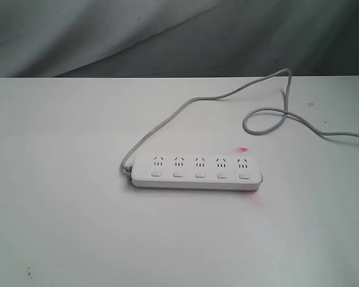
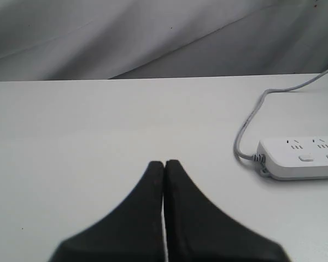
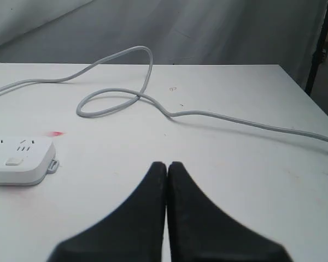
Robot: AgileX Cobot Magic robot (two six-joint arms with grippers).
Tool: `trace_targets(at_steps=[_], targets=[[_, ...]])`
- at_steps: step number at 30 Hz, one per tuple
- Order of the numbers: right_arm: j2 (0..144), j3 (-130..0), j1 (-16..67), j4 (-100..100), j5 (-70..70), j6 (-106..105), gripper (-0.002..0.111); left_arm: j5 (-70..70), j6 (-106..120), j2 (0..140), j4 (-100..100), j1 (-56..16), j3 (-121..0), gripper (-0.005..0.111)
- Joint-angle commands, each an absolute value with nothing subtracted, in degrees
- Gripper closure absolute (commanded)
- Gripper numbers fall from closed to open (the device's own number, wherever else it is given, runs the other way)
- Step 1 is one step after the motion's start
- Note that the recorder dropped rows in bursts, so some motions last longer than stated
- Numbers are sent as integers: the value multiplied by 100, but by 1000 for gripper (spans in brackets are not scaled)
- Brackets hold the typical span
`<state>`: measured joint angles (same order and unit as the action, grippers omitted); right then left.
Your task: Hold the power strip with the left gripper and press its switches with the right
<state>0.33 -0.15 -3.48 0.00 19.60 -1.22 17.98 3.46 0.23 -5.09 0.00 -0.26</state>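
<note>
Big flat white table (image 1: 60, 227), and sitting about mid-table is the long white plastic power strip with rounded ends (image 1: 194, 172). Its long axis runs side to side across the exterior view, sockets facing up. The long grey cord (image 1: 185, 107) leaves its left end, curves toward the back and loops once on the right. My black left gripper (image 2: 164, 164) has its jaws pressed together on nothing and sits well apart from the strip, on the cord-end side, so that's the end I'd judge it should pin down. My black pointed right gripper (image 3: 167, 165) is the same deal, tips closed and empty, off past the opposite end. I can't really call which arm is nearer. Neither arm shows in the exterior view at all, only the wrist cams catch the jaws. On the flip side, only the exterior view shows all five small white rounded-rectangle switches (image 1: 200, 174) in a row, while the left wrist cam catches two and the right cam one. There's also a small pinkish-red smudge (image 1: 243, 150) on the table by the right end.
</note>
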Motion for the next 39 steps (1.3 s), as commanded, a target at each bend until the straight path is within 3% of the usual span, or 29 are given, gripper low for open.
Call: trace_targets(at_steps=[1,29,39], targets=[[0,0,-337,-32,1950,-123,108,1733,344,0,-496,7,0,106],[0,0,-337,-32,1950,-123,108,1795,344,0,-496,7,0,106],[0,0,-337,-32,1950,-123,108,2151,344,1409,-496,0,-1389,106]])
